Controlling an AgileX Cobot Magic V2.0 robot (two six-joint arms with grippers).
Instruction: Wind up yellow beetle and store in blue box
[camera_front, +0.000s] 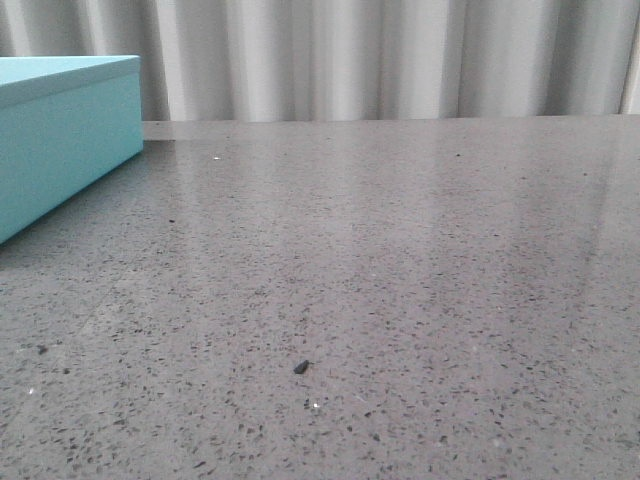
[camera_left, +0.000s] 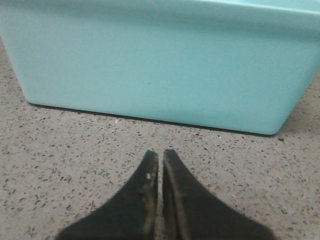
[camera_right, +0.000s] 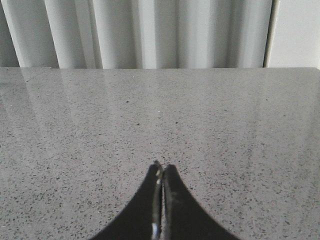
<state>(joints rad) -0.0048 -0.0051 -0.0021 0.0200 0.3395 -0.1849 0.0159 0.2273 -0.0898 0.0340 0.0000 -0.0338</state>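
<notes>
Grey speckled stone makes up the worktop (camera_front: 400, 280), and pale folded curtains (camera_front: 380, 60) hang behind it. On the left side of the worktop, near the back, sits the blue box (camera_front: 60, 140). It is big, with flat sides and a paler top. In the front view that top looks flat and shut, like a lid, but I cannot tell for sure, and I cannot see inside, so I cannot say if anything is in it. The yellow beetle does not show in any of the 3 views. It could be inside the box, or off to one side where no camera looks. So I cannot tell if the job is just starting or is all done. If the car is not in the box, then it needs finding, winding up and putting away. The left pincer (camera_left: 160, 154) sits low over the worktop, close to one long side of the box but not touching it, with its 2 tips pressed together and nothing between them. The right pincer (camera_right: 161, 166) points over bare stone toward the curtains, tips together too, holding nothing. One small dark crumb (camera_front: 300, 367) lies on the stone near the front.
</notes>
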